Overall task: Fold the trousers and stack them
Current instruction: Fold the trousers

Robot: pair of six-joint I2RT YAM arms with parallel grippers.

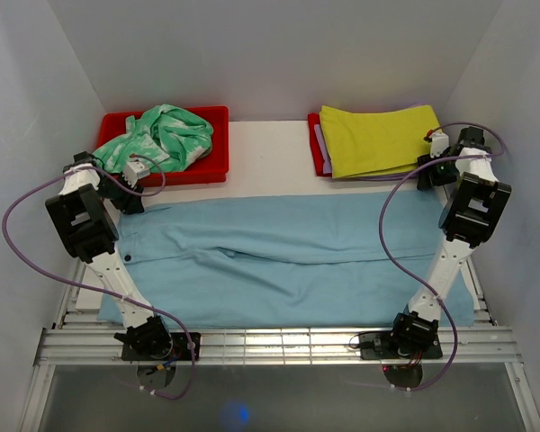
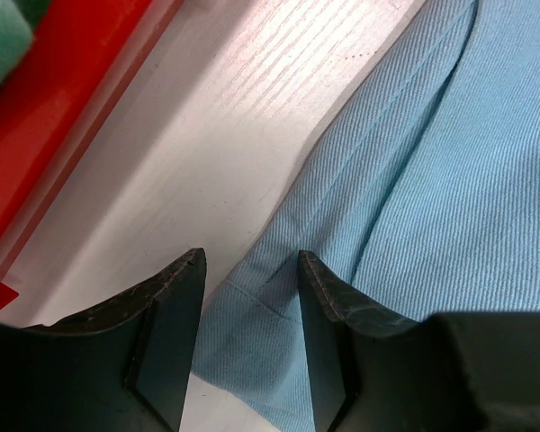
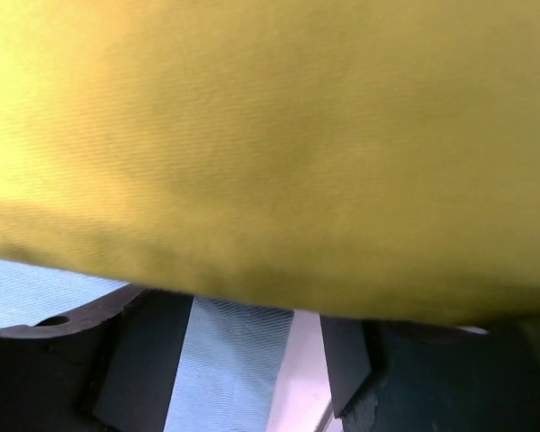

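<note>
The light sky-blue trousers (image 1: 288, 261) lie spread flat across the table, waist at the left, legs running right. My left gripper (image 1: 130, 200) is at their far left corner. In the left wrist view it (image 2: 251, 261) is open, its two fingers straddling the waistband corner of the trousers (image 2: 432, 180) low over the table. My right gripper (image 1: 429, 173) is at the trousers' far right corner. In the right wrist view it (image 3: 243, 310) is open, with blue cloth (image 3: 225, 360) between the fingers. Its fingertips are hidden by yellow-green cloth (image 3: 270, 135).
A red tray (image 1: 207, 166) at the back left holds a mint-green-and-white patterned garment (image 1: 166, 135); its edge (image 2: 63, 117) shows in the left wrist view. A folded yellow-green cloth (image 1: 378, 139) lies on a red tray (image 1: 315, 148) at the back right. White walls enclose the table.
</note>
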